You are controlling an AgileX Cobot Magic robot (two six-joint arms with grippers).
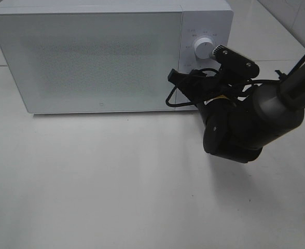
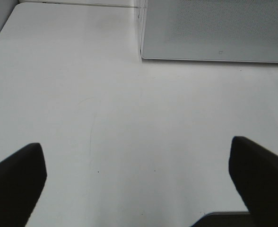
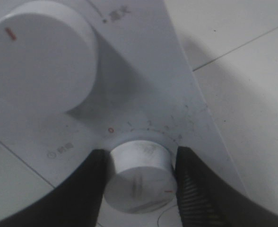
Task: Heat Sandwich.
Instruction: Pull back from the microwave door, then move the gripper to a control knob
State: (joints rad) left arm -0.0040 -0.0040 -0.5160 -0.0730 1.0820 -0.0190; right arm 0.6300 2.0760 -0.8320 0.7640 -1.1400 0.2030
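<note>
White microwave [image 1: 90, 57]: sitting on the pale table [image 1: 116, 197] with its door shut; 2 round dials on the control panel [image 1: 204, 31].
Timer dial [image 3: 140, 175]: lower of the 2, its red mark pointing away from the 0.
Right gripper [image 3: 140, 182]: clenching this timer dial, 1 jaw pressing on each side; judged to be setting the heating time.
Upper dial [image 3: 37, 54]: untouched.
Left gripper [image 2: 139, 184]: hanging released over bare table, jaws spread wide, holding nothing.
Sandwich: not showing in any view; probably inside behind the frosted door, though that cannot be confirmed.
Handling, judged: soft, light, loosely stacked, so likely better lifting by whatever is carrying it than squeezing the bread.
</note>
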